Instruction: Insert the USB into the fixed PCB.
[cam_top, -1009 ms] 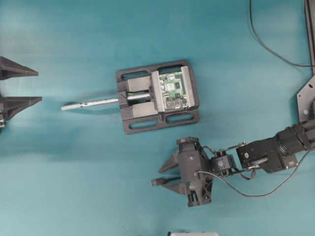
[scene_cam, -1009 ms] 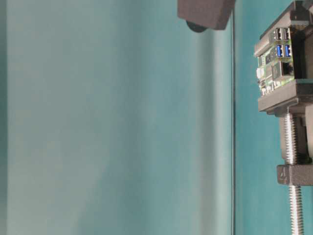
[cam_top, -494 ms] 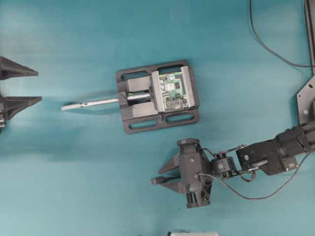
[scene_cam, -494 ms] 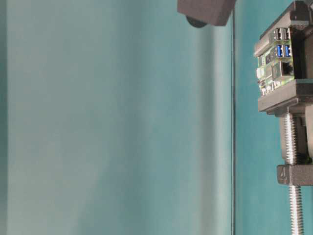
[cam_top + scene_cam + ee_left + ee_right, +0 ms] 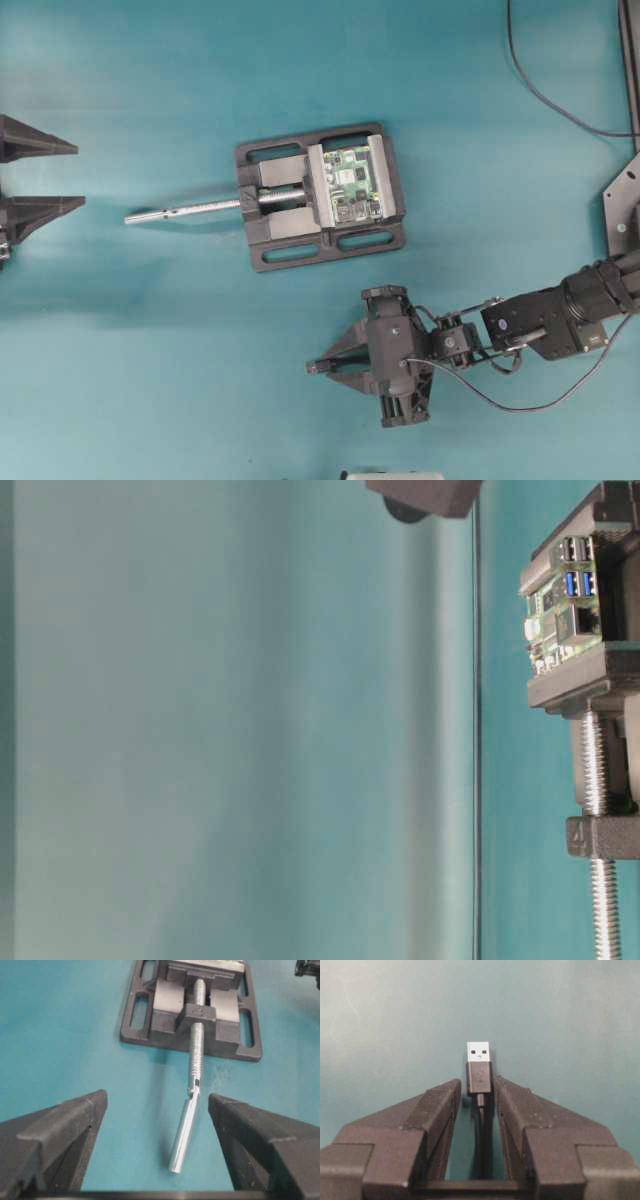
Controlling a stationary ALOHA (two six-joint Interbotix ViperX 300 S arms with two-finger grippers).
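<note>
The USB (image 5: 479, 1072), a short black plug with a silver tip, lies on the teal table with its thin cable running back between my right gripper's fingers. My right gripper (image 5: 477, 1087) is partly open around the plug's rear part; it shows in the overhead view (image 5: 322, 367) below the vise, plug tip (image 5: 314, 368) pointing left. The fixed PCB (image 5: 355, 185) is a green board clamped in the black vise (image 5: 300, 250); its silver and blue ports show in the table-level view (image 5: 572, 570). My left gripper (image 5: 80, 176) is open and empty at the far left (image 5: 157, 1105).
The vise's silver threaded rod (image 5: 185, 211) sticks out leftward toward my left gripper and lies between its fingers in the left wrist view (image 5: 187, 1130). A black cable (image 5: 545, 95) runs along the top right. A white object (image 5: 390, 476) sits at the bottom edge.
My right gripper's fingers have drawn closer together around the USB plug. The left arm, vise and PCB have not moved.
</note>
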